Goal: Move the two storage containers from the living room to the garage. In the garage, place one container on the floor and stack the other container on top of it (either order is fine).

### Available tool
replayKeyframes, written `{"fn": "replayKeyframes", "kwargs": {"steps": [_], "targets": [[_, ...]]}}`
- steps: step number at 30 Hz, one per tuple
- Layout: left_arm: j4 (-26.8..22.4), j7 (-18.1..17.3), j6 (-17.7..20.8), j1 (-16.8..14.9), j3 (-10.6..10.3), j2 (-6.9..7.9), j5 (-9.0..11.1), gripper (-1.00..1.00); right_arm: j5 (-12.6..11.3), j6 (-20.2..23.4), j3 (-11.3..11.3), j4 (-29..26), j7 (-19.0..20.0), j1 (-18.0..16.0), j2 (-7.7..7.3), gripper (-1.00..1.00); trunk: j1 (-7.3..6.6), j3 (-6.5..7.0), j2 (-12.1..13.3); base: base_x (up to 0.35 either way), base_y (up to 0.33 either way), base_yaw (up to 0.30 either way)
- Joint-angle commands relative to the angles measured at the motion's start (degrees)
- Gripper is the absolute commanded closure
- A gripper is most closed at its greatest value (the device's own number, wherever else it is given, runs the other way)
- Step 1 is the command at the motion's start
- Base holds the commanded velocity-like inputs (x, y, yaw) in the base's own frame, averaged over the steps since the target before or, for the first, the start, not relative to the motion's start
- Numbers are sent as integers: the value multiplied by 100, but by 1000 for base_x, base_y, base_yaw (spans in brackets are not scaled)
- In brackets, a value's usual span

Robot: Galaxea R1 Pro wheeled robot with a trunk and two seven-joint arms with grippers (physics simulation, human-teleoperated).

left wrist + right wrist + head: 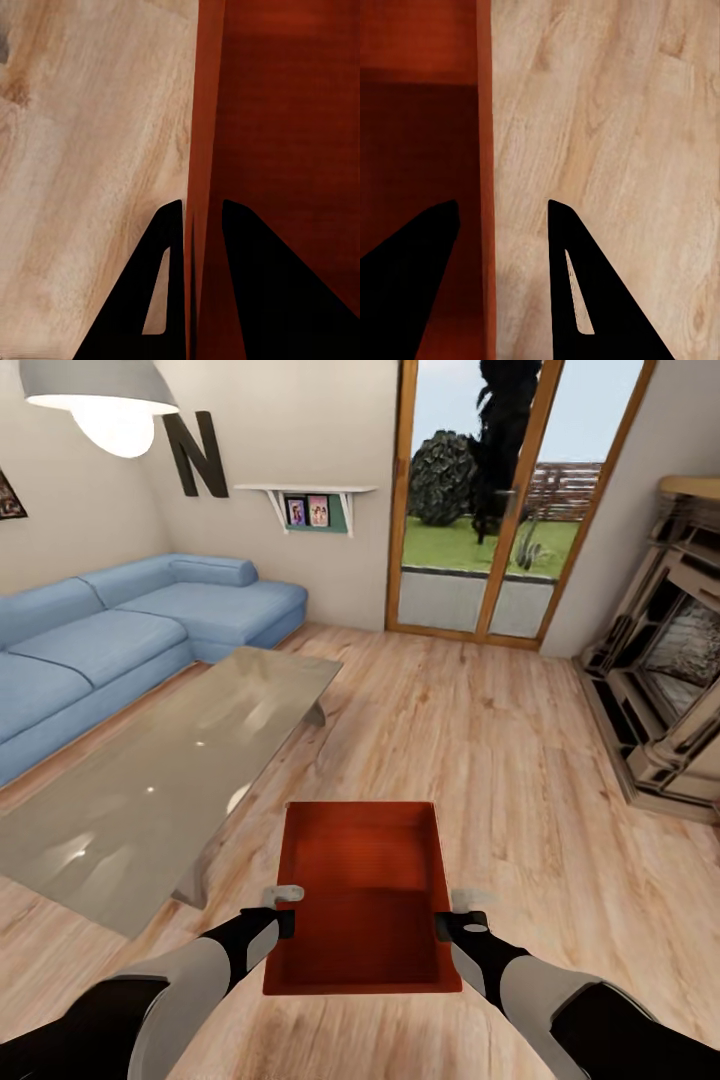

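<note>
Fingers of the left gripper pinched the storage container's left wall; the right gripper straddled the right wall, not clamped. Closing it and keeping the bin level seemed wise. The container hung above plank floor. Glass coffee table and blue sofa lay left, fireplace right.

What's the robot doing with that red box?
The robot is holding an orange-red storage bin out in front of itself, one gripper on each side wall. The left gripper looks pinched tight on its wall. The right gripper sits astride the other wall with a gap showing on the outside. The bin looks empty. The robot is in the living room, on the wood floor beside a glass coffee table and a blue sofa.
</note>
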Motion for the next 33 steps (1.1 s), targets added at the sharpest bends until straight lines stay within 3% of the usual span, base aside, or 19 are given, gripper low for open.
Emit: {"fn": "replayKeyframes", "kwargs": {"steps": [1, 25, 33], "targets": [[-7, 41, 35, 0, -136, -1, 4, 100, -61, -26, 45, 4, -28, -4, 0, 100, 0, -5, -4, 0, 0, 300], [-7, 43, 35, 2, -138, -1, 4, 100, -61, -25, 38, 4, -28, -4, -10, 100, 0, -5, -4, -2, 0, 123], [-7, 28, 44, -1, -137, -16, 4, 100, -61, -22, 37, 4, -28, -4, -17, 100, 0, -5, -4, -266, -76, 3]]}}
